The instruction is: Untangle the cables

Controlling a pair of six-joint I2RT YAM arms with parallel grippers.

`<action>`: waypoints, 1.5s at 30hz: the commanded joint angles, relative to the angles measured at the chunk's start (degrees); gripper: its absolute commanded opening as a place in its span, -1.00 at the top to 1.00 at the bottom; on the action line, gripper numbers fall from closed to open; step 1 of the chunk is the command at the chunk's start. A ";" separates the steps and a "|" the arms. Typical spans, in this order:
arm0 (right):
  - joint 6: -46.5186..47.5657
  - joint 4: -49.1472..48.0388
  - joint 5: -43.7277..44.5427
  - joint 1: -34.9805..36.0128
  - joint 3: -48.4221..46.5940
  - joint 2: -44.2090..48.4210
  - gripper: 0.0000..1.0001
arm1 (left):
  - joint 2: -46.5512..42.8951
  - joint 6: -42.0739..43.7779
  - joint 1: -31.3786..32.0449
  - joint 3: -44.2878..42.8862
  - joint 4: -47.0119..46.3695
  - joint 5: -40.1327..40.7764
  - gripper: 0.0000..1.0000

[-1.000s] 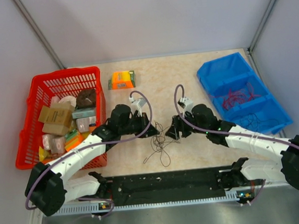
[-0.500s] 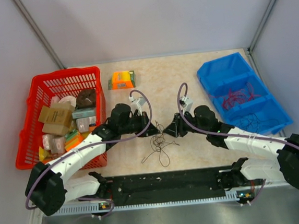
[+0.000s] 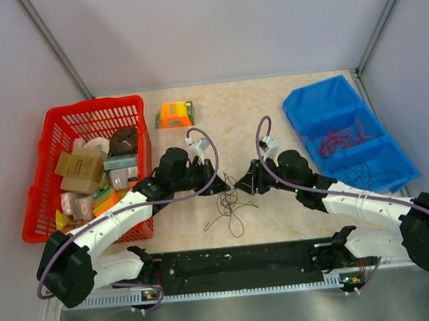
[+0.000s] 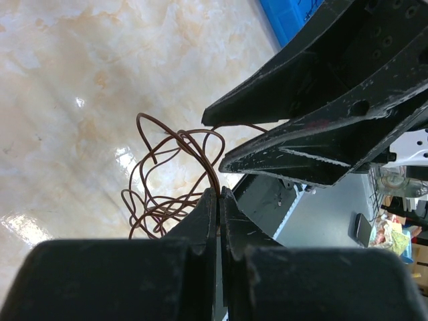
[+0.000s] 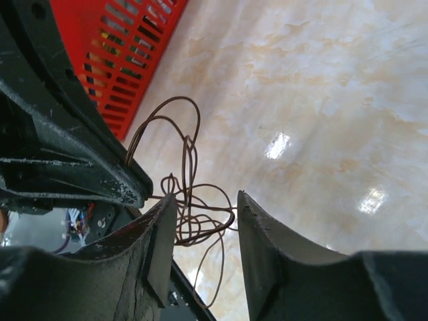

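The cables are a small bundle of thin dark brown wires on the marble table between the two arms. My left gripper is shut on several strands at its tips; the loops hang below it. My right gripper is open and faces the left one closely. In the right wrist view, loops of the cables lie in the gap of the right gripper, apart from both pads. The left gripper's fingers show at that view's left, and the right gripper's fingers show in the left wrist view.
A red basket full of small boxes stands at the left. A blue bin holding more thin red and dark wires stands at the right. An orange device lies at the back. A black rail runs along the near edge.
My right gripper has moved left, closer to the left gripper, and now straddles loops of the bundle. The left gripper has kept its hold and hardly moved.
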State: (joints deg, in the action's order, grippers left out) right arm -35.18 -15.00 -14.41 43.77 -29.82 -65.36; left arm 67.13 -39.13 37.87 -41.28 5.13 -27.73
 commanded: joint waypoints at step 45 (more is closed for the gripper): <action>-1.39 14.91 18.61 9.05 -11.66 12.25 1.00 | -2.97 -0.24 -0.25 -1.17 4.19 15.94 1.00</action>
State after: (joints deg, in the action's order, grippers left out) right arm -36.36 -3.60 -4.21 52.05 -38.04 -58.76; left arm 66.15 -40.25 37.85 -41.39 8.47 -16.40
